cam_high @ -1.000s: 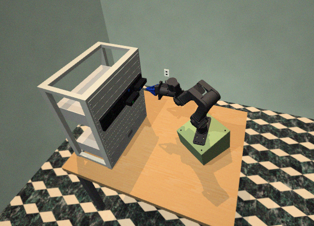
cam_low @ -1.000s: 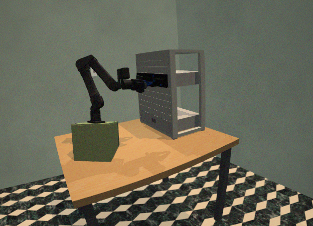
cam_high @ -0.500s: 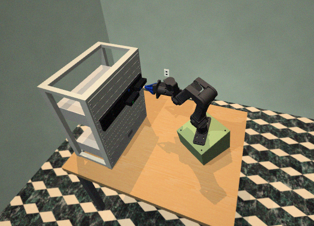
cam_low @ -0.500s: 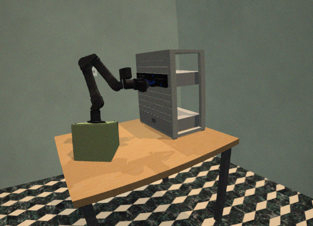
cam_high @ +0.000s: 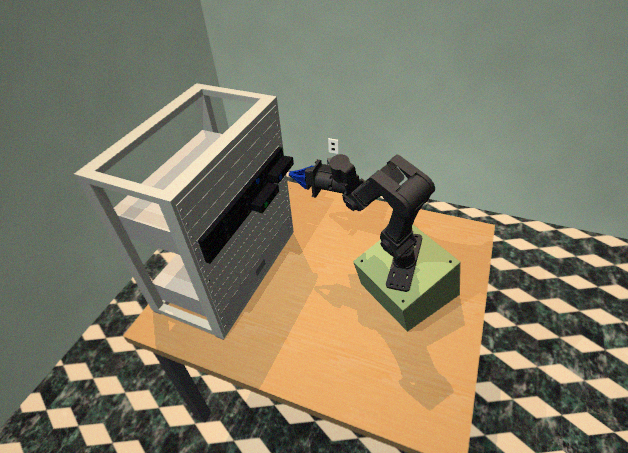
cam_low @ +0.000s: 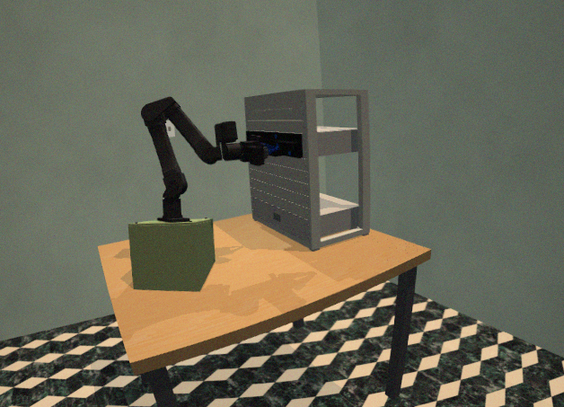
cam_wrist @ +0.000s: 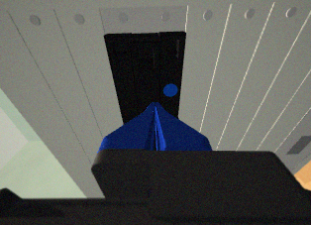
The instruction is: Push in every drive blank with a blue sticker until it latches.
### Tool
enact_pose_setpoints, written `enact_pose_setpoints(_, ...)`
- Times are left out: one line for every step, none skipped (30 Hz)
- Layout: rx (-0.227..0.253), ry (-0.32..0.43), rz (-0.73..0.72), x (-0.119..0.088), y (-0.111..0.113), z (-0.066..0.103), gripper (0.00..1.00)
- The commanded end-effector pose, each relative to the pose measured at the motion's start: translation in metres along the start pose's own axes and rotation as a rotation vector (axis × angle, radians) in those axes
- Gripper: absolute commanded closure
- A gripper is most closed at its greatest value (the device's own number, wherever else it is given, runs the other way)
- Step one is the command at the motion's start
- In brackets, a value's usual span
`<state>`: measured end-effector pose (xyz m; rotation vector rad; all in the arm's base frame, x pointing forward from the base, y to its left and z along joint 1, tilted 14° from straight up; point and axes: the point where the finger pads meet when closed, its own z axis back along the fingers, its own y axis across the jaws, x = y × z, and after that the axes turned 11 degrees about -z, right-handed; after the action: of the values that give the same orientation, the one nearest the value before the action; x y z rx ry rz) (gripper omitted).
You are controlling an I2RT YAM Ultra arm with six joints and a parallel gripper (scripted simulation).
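The grey rack (cam_high: 238, 244) (cam_low: 277, 183) (cam_wrist: 238, 65) stands at the table's left end, with a dark row of drive bays across its front. Two black drive blanks (cam_high: 280, 166) (cam_high: 266, 198) stick out of the far end of that row. My gripper (cam_high: 294, 175) (cam_low: 269, 148) (cam_wrist: 155, 107) has blue fingers; they are shut on nothing and point at the rack front. In the wrist view the fingertips sit just short of a black blank (cam_wrist: 141, 70) with a round blue sticker (cam_wrist: 169, 90). I cannot tell whether they touch it.
The wooden table (cam_high: 355, 346) (cam_low: 273, 274) carries the rack and the green base block (cam_high: 431, 285) (cam_low: 171, 256) that the arm stands on. A wall is close behind the rack. The floor is chequered.
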<state>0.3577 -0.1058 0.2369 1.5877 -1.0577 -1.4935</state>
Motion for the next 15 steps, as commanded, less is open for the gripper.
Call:
enact_pose_setpoints(0.061, 0.015, 0.045, -0.0045, 0.0227, -0.0075, 1.00)
enact_pose_setpoints(0.061, 0.015, 0.045, -0.0045, 0.0227, -0.0075, 1.00)
enact_pose_setpoints(0.061, 0.015, 0.045, -0.0041, 0.0228, -0.0076, 1.00)
enact_pose_setpoints(0.061, 0.011, 0.044, -0.0027, 0.0232, -0.0077, 1.00)
enact_pose_setpoints(0.061, 0.011, 0.044, -0.0027, 0.0232, -0.0077, 1.00)
enact_pose_setpoints(0.061, 0.011, 0.044, -0.0027, 0.0232, -0.0077, 1.00)
enact_pose_setpoints(0.063, 0.006, 0.045, -0.0004, 0.0252, -0.0077, 1.00)
enact_pose_setpoints(0.062, 0.007, 0.045, -0.0001, 0.0265, -0.0085, 1.00)
enact_pose_setpoints(0.060, 0.012, 0.045, -0.0005, 0.0275, -0.0094, 1.00)
enact_pose_setpoints(0.053, 0.013, 0.043, 0.0001, 0.0274, -0.0103, 1.00)
enact_pose_setpoints(0.045, 0.009, 0.038, 0.0015, 0.0264, -0.0110, 1.00)
enact_pose_setpoints(0.048, 0.008, 0.039, 0.0017, 0.0274, -0.0113, 1.00)
enact_pose_setpoints(0.053, 0.009, 0.042, 0.0013, 0.0289, -0.0113, 1.00)
enact_pose_setpoints(0.054, 0.009, 0.042, 0.0012, 0.0291, -0.0112, 1.00)
enact_pose_setpoints(0.054, 0.009, 0.042, 0.0012, 0.0291, -0.0112, 1.00)
